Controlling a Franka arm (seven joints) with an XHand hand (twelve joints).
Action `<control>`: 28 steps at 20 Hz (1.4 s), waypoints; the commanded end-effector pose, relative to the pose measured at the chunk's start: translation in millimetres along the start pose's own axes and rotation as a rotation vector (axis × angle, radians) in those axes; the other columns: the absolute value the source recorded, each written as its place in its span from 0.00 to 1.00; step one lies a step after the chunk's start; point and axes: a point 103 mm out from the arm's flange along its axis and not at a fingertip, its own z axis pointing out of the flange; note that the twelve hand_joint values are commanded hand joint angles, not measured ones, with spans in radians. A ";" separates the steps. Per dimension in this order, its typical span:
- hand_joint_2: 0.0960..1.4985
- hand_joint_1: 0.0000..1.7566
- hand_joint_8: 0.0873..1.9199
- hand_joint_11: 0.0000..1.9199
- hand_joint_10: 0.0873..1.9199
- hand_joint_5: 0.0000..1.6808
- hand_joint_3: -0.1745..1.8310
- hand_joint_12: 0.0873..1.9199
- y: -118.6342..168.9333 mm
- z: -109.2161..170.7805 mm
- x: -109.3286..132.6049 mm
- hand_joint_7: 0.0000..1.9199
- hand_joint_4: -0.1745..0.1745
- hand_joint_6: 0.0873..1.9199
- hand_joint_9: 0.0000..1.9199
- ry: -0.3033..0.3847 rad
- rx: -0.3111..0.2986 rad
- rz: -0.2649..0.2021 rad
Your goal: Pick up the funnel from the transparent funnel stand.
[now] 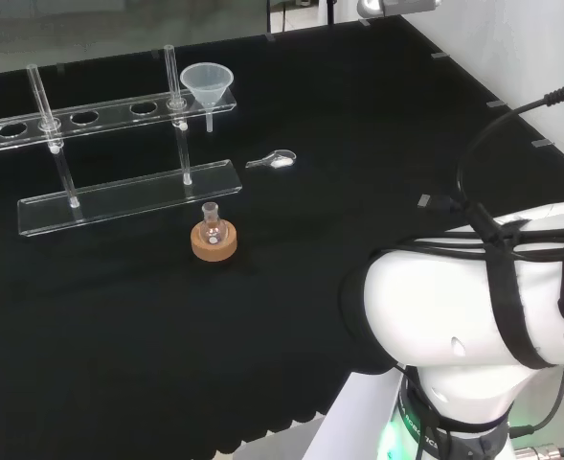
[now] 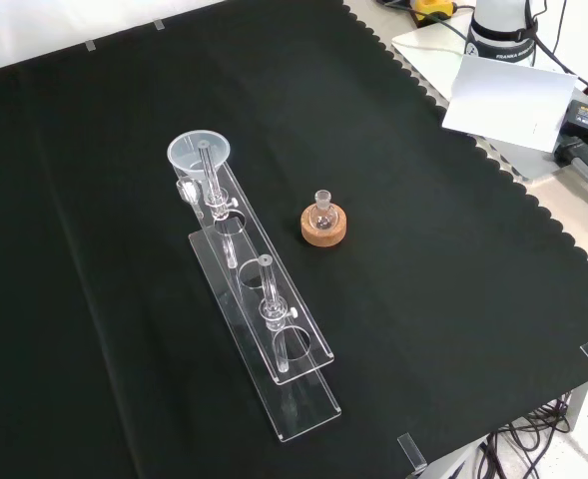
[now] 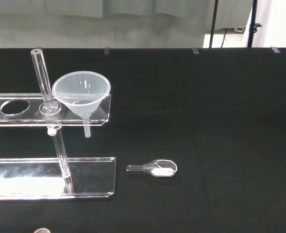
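Funnel (image 1: 207,83) of clear plastic sits in the end hole of the transparent funnel stand (image 1: 128,196), at the stand's right end in the head view, its wide mouth up and its short stem hanging down through the upper shelf. In the front view the same funnel (image 2: 198,153) is at the far end of the stand (image 2: 264,329), which runs lengthwise toward the camera. The stand has a flat base plate, two upright rods and a raised shelf pierced with a row of round holes; apart from the funnel's hole, the holes that can be seen hold nothing. In the wrist view the funnel (image 3: 81,92) rests just beside one upright rod, with the stand (image 3: 50,177) below and around it.

On the table (image 1: 119,335), covered in black cloth, a small clear scoop (image 1: 273,160) holding a little white powder lies near the stand's funnel end, apart from the base plate. A small round-bottomed flask (image 1: 211,225) stands upright on a cork ring (image 1: 214,243) just in front of the base plate in the head view; in the front view it is to the right of the stand.

The arm's white links take up the lower right of the head view. I cannot tell how the robot hand is set.
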 end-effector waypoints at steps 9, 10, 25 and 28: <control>0.88 0.00 0.08 0.06 0.28 0.09 0.10 0.69 -1.4 -7.7 1.9 0.00 0.59 0.00 0.06 -0.091 -0.022 0.024; 0.88 0.00 0.08 0.06 0.28 0.09 0.10 0.69 -1.3 -7.9 1.9 0.00 0.59 0.00 0.06 -0.094 -0.022 0.030; 0.89 0.00 0.08 0.05 0.28 0.09 0.10 0.69 45.9 23.3 18.0 0.00 0.58 0.00 0.06 -0.095 0.044 0.053; 0.89 0.00 0.08 0.05 0.28 0.09 0.10 0.69 66.7 34.2 16.5 0.00 0.58 0.00 0.06 -0.087 0.058 0.036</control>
